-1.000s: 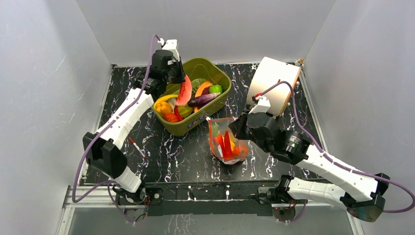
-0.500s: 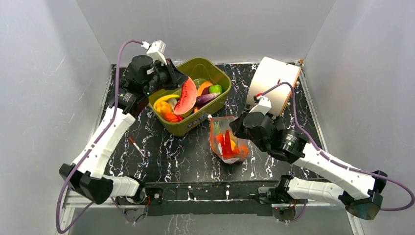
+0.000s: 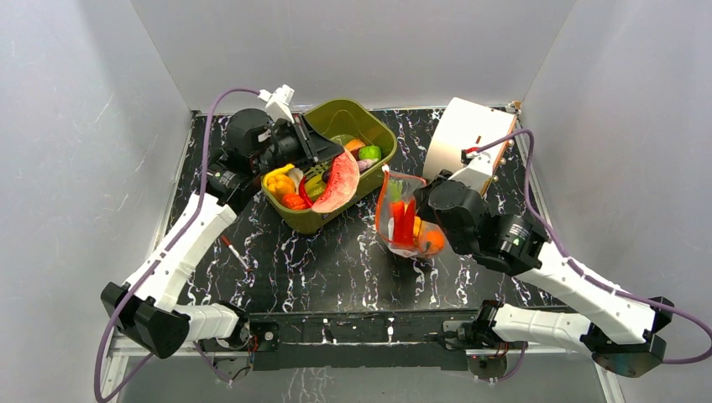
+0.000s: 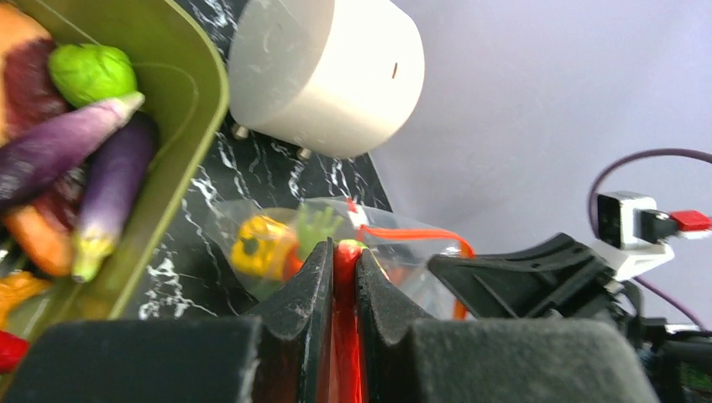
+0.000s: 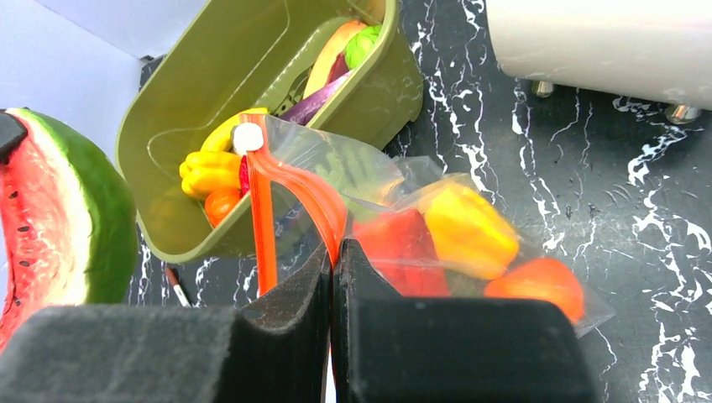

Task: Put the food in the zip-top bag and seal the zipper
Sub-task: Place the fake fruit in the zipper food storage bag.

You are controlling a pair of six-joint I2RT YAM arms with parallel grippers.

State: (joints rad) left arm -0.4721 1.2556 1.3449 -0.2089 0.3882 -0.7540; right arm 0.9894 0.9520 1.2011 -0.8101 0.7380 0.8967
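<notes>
The clear bag (image 3: 395,242) with food (image 5: 466,228) inside is just beside the green tub (image 3: 317,220), over the black table (image 3: 319,262). The right gripper (image 5: 332,253) is pinched tight on the bag's red strip (image 5: 262,235). The left gripper (image 4: 342,262) squeezes a watermelon slice (image 3: 340,181) at the tub.

Bright, even light; blurred near foregrounds

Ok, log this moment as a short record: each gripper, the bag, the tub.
left gripper: shut on the watermelon slice, above the green tub
right gripper: shut on the zipper
zip-top bag: mouth open, not sealed; red, yellow and orange food inside
tub contents: aubergines, a green piece, a yellow pepper
</notes>
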